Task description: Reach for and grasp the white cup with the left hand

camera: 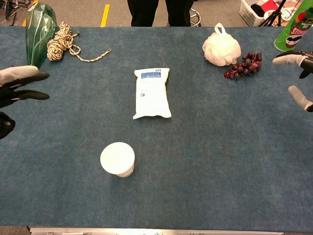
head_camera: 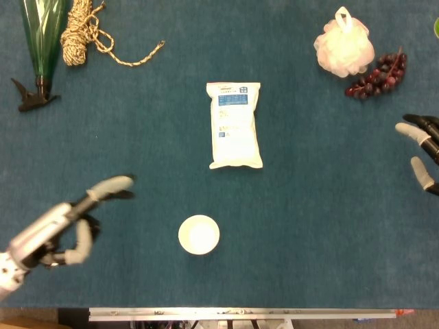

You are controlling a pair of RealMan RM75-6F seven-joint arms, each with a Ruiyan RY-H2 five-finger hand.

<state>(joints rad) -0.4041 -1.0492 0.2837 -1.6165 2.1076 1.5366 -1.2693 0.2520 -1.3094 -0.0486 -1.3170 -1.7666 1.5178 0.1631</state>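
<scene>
Now the white cup (head_camera: 199, 234) stands upright on the blue table (head_camera: 329, 226), near the front edge and a bit left of the middle. Its open top faces up, and nothing is touching it. The left hand (head_camera: 65, 226) is over the table to the left of the cup, apart from it. Its fingers (head_camera: 110, 185) are spread and stretched out toward the middle of the table, and it holds nothing. In the chest view the same hand shows at the left edge with its fingers pointing right. The right hand (head_camera: 422, 151) peeks in at the far right edge, well apart from the cup. Its fingers are apart too, and it holds nothing. A white pouch with a blue label (head_camera: 234, 125) lies flat in the middle of the table, behind the cup. At the back left lie a green spray bottle (head_camera: 40, 41) and a coil of rope (head_camera: 82, 33), side by side. At the back right sit a white bath puff (head_camera: 343, 46) and a bunch of dark red grapes (head_camera: 377, 75), just beside each other. A green can (camera: 293, 30) stands at the far right corner in the chest view.
</scene>
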